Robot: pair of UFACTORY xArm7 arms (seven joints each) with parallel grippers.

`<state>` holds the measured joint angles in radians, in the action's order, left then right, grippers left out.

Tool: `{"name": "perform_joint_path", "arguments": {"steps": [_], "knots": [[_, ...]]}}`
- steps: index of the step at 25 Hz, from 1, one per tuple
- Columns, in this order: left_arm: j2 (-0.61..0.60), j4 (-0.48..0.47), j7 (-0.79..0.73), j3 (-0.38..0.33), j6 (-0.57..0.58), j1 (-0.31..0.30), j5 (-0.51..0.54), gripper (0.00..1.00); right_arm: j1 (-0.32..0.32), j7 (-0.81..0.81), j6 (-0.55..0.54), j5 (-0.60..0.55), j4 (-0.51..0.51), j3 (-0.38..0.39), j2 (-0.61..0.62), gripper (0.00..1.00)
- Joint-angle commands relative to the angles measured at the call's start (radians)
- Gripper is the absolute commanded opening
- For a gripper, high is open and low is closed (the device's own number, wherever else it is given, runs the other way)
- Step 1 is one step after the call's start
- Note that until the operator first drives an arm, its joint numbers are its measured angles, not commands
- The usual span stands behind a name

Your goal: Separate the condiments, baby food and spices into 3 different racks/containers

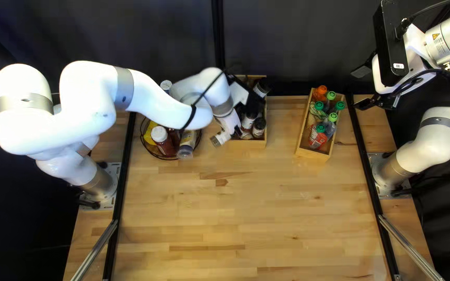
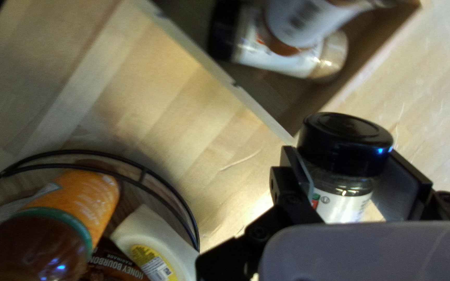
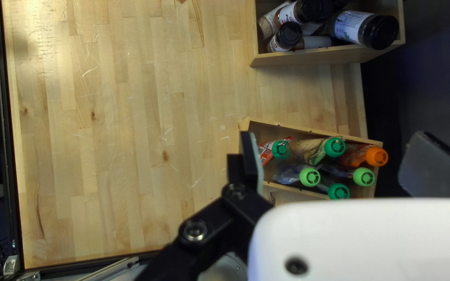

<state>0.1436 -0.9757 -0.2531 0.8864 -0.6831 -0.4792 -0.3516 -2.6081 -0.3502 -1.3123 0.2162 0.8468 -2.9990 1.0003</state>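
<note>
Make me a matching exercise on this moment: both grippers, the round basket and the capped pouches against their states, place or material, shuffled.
1. Left gripper
2. Right gripper
3. Round basket
4. Capped pouches

A. In a wooden box
B. Shut on a black-capped jar
C. Open
D. Black wire

Pairs: 1-B, 2-C, 3-D, 4-A

Two wooden boxes (image 1: 312, 154), one round wire basket (image 2: 79, 152), six capped pouches (image 1: 317, 137) and two robot arms (image 1: 157, 100) are being shown.
</note>
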Motion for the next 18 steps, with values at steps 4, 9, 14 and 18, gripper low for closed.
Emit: {"name": "perform_joint_path", "arguments": {"steps": [4, 9, 14, 18], "knots": [[0.05, -0.063, -0.193, 0.037, -0.028, 0.044, -0.095, 0.0, 0.0, 0.0, 0.0, 0.0, 0.0, 0.0, 0.0, 1.0], [0.11, -0.076, -0.264, 0.025, 0.004, 0.078, -0.199, 0.0, 0.0, 0.0, 0.0, 0.0, 0.0, 0.0, 0.0, 1.0], [0.194, -0.107, -0.302, -0.015, 0.057, 0.107, -0.304, 0.0, 0.0, 0.0, 0.0, 0.0, 0.0, 0.0, 0.0, 1.0], [0.214, -0.083, -0.355, -0.015, 0.125, 0.081, -0.328, 0.0, 0.0, 0.0, 0.0, 0.0, 0.0, 0.0, 0.0, 1.0]]}}
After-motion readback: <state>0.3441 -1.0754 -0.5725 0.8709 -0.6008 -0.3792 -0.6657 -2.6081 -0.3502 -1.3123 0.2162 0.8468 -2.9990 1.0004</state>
